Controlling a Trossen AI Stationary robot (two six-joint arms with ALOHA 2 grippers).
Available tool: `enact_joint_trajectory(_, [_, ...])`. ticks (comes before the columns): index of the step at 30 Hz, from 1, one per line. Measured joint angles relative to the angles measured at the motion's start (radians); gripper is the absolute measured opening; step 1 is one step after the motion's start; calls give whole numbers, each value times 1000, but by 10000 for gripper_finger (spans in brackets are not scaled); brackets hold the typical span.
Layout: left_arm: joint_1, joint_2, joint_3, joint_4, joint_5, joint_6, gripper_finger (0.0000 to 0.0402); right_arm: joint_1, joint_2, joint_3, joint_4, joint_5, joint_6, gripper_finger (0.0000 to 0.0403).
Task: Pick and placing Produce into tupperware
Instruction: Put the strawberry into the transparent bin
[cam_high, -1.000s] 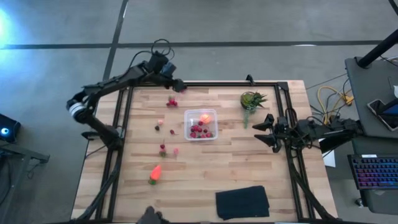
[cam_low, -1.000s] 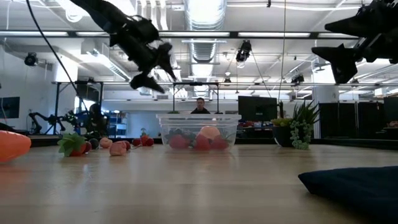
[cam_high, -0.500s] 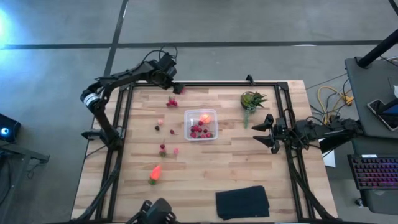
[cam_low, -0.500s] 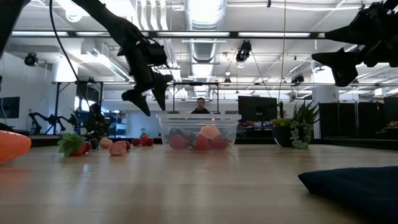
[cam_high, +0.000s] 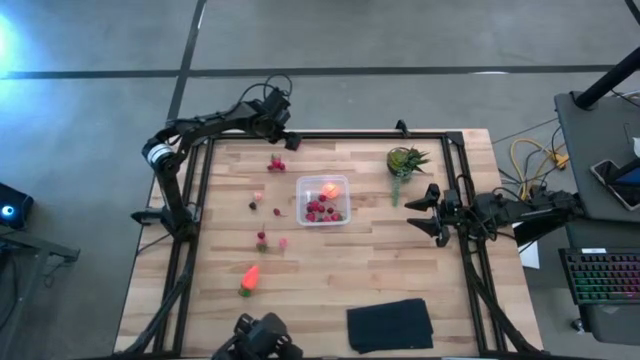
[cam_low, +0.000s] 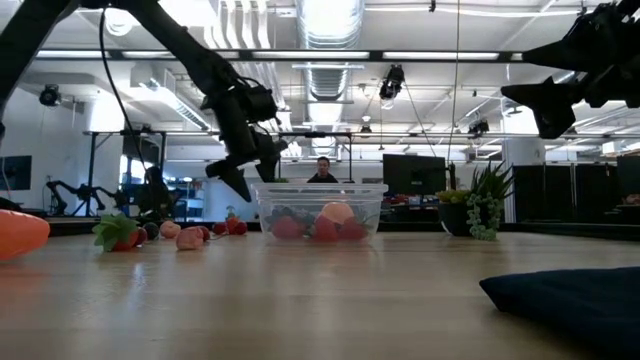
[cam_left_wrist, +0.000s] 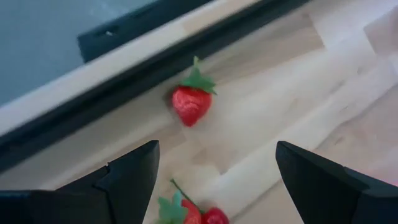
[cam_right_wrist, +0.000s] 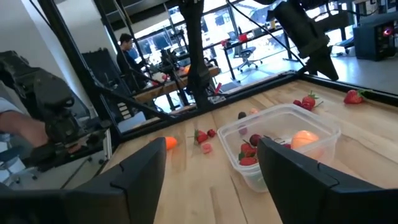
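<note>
The clear tupperware stands mid-table, holding an orange-red fruit and red berries. Loose produce lies to its left: a strawberry cluster, small berries and a carrot. My left gripper hangs open over the table's far edge, slanting down. In the left wrist view, a single strawberry lies on the wood beyond the open left gripper, near the black rail. My right gripper waits open and level at the table's right side.
A spiky green plant stands at the far right of the table. A flat black cloth lies near the front edge. A black frame rail runs along the far edge, close to the strawberry. A person sits in the room behind the table.
My left gripper has come down toward the table at its far edge and tipped its fingers more steeply downward. It has stayed open.
</note>
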Motion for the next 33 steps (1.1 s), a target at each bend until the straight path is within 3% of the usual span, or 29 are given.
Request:
enact_joint_trajectory(3, [-9,9,6,-5,-99,0,306,0,0,0,0,0,0,247])
enact_joint_trajectory(10, [-13,41,15,11,-144,-6,306,0,-1,0,0,0,0,242])
enact_joint_trajectory(25, [-31,105,73,68,-104,-86,306,0,-1,0,0,0,0,242])
enact_joint_trajectory(33, [-33,161,81,31,-31,-162,306,0,-1,0,0,0,0,246])
